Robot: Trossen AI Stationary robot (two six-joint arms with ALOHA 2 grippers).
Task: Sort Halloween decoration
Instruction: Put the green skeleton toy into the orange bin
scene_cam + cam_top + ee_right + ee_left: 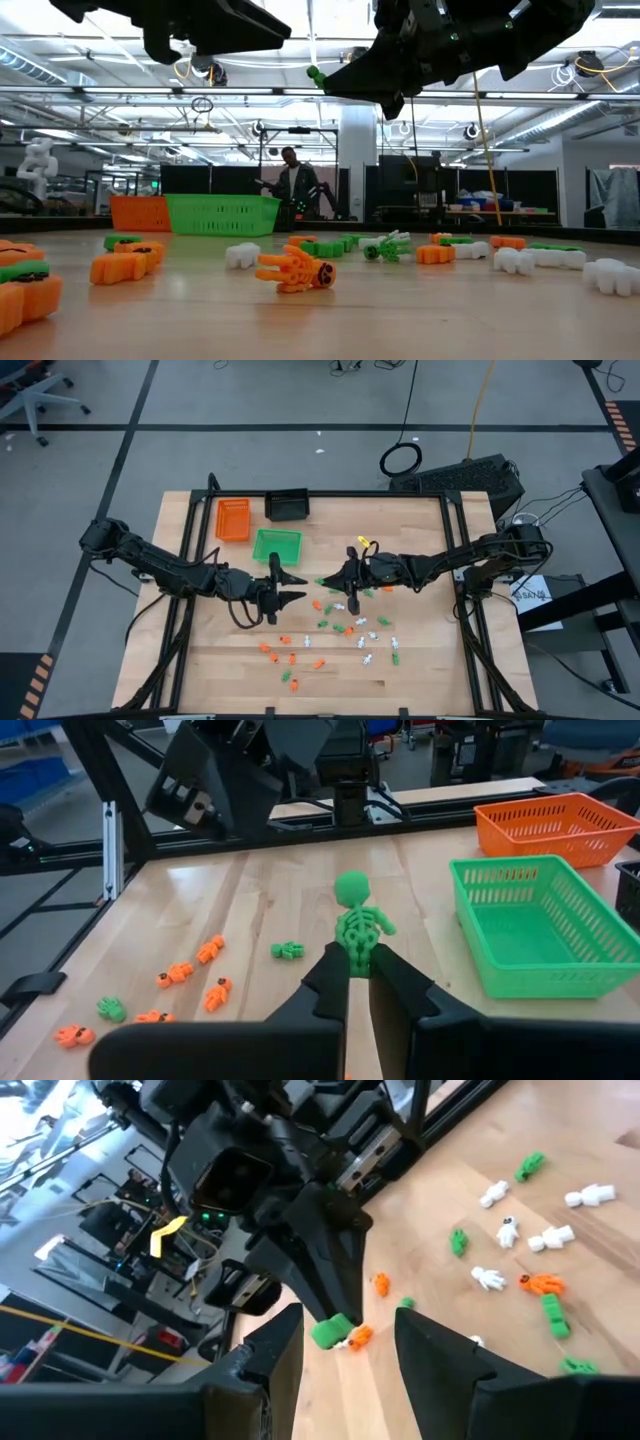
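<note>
Nearest the low camera we see orange pumpkin pieces (28, 296) on the wooden table (420, 670), and just behind them an orange skeleton (297, 270) lying flat; the rest of the Halloween decoration (345, 632), orange, green and white, is scattered on the boards below both sets of fingers. Between the tips of the right gripper (360, 960) we find a green skeleton figure (360, 925), clenched at its lower body, upright, lifted clear of the table; the low view shows it as a small green knob (316, 74) at the gripper's tip. The left gripper (345, 1330) faces it closely, its fingers (272, 1348) spread and holding nothing. Beyond the right gripper's fingers stand the green tray (520, 925) and, past that, the orange tray (555, 825); a black tray (287, 506) sits beside the orange one. A person (294, 186) stands in the room behind.
</note>
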